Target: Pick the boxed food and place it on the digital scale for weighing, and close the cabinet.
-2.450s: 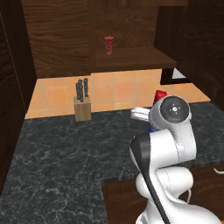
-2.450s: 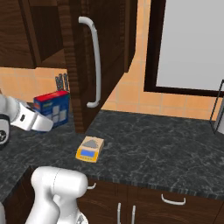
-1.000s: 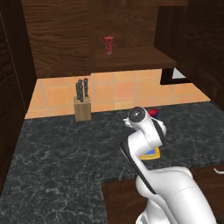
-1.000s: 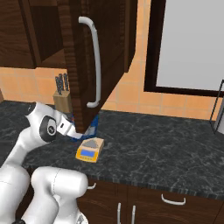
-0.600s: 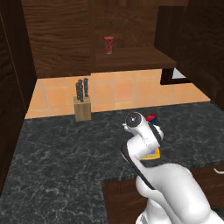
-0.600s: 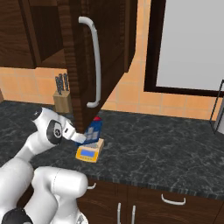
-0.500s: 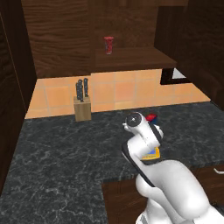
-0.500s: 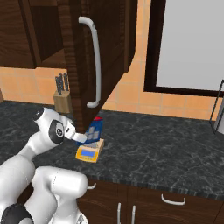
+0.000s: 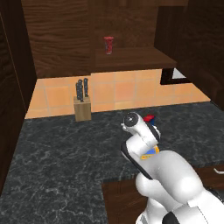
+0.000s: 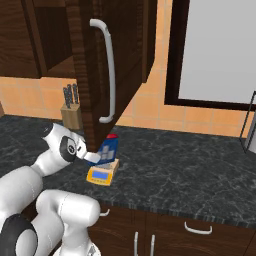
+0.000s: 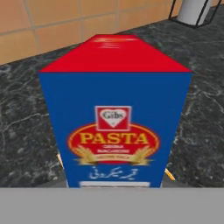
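Held tilted just over the scale point(image 10: 102, 173), the box point(image 10: 109, 148) shows a red top and a blue side in the right base view, and the white hand reaches its left side from behind the open door point(image 10: 112, 70). The jaws are closed on the box, though the fingers themselves are hidden by the carton and the wrist. In the hand view the box point(image 11: 116, 118) is very close: a red top panel, then a blue face with a red oval reading PASTA and a small heart logo above it. Thin orange edges of the scale point(image 11: 169, 175) peek out at both lower corners of the carton, with dark marbled counter point(image 11: 26, 144) all around.

From the left base view, a bit of the red top point(image 9: 149, 118) and an orange-and-blue corner of the scale point(image 9: 150, 152) show past the arm.

The cabinet point(image 9: 57, 39) is open, and a small red cup point(image 9: 108, 45) stands on its inner shelf point(image 9: 135, 58). The door bears a slim silver handle point(image 10: 108, 70). A knife block point(image 9: 82, 106) sits on the counter against the orange tiles, well apart from the scale.
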You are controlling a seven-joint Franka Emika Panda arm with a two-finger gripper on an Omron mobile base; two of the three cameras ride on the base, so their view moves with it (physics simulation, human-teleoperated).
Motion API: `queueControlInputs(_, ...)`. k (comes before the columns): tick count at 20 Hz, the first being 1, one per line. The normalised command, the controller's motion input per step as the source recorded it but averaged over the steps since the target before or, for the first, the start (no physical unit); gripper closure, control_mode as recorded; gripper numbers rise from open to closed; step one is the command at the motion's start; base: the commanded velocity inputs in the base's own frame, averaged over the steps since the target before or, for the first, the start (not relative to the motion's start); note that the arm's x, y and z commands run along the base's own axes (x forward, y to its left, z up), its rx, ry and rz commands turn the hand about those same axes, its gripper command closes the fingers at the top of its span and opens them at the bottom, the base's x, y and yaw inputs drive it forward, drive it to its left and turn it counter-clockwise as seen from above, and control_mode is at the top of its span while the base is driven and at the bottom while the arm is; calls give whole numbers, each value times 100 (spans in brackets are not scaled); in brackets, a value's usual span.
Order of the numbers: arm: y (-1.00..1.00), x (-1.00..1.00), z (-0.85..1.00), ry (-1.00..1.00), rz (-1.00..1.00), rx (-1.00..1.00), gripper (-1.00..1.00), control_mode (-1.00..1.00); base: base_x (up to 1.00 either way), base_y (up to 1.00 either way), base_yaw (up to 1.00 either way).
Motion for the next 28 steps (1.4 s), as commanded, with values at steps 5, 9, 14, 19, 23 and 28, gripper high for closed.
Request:
queueControlInputs(5, -5, 0, -42, -10, 0, 0, 100, -100, 0, 0, 0)
queueControlInputs(9, -16, 11, -30, -10, 0, 0, 100, -100, 0, 0, 0)
queueControlInputs(14, -31, -2, -27, -2, 0, 0, 100, -100, 0, 0, 0)
queueControlInputs(19, -11, -16, -24, 0, -2, 0, 100, -100, 0, 0, 0)
queueControlInputs(23, 5, -14, -52, 0, -1, 0, 100, -100, 0, 0, 0)
queueControlInputs(28, 4, -7, -40, 0, 0, 0, 100, -100, 0, 0, 0)
